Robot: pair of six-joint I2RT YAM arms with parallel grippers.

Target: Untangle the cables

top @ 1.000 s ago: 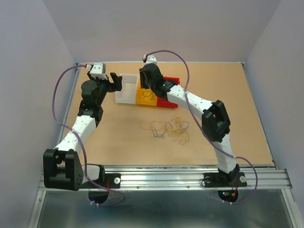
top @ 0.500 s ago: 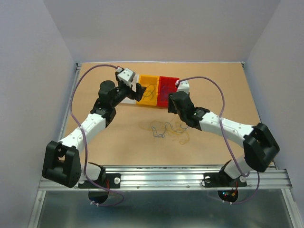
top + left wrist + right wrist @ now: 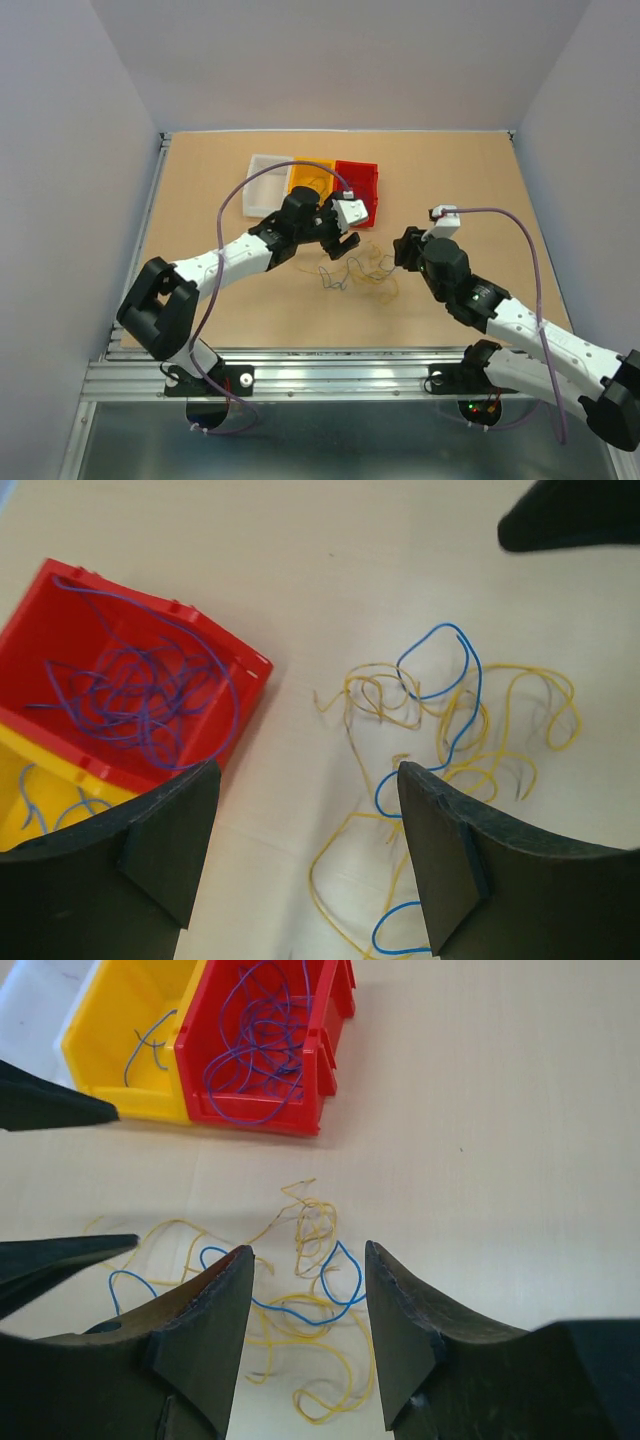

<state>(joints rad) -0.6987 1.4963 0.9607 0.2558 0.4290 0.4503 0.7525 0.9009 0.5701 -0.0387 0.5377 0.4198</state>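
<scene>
Loosely tangled, the yellow and blue cables point(image 3: 358, 270) lie on the table point(image 3: 200, 180) just near of the red bin point(image 3: 356, 164), between the left gripper point(image 3: 345, 240) and the right gripper point(image 3: 405, 248), the left spread wide, the right partly open, both empty. Only the 2 wrist views reveal purple strands point(image 3: 265, 1045) inside that bin.

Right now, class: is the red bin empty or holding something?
Not empty: the red bin holds a loose bundle of purple wires, seen in both wrist views.

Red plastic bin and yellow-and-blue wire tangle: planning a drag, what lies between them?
Nothing: bare tan tabletop separates red bin from wire tangle, per right wrist view.
</scene>
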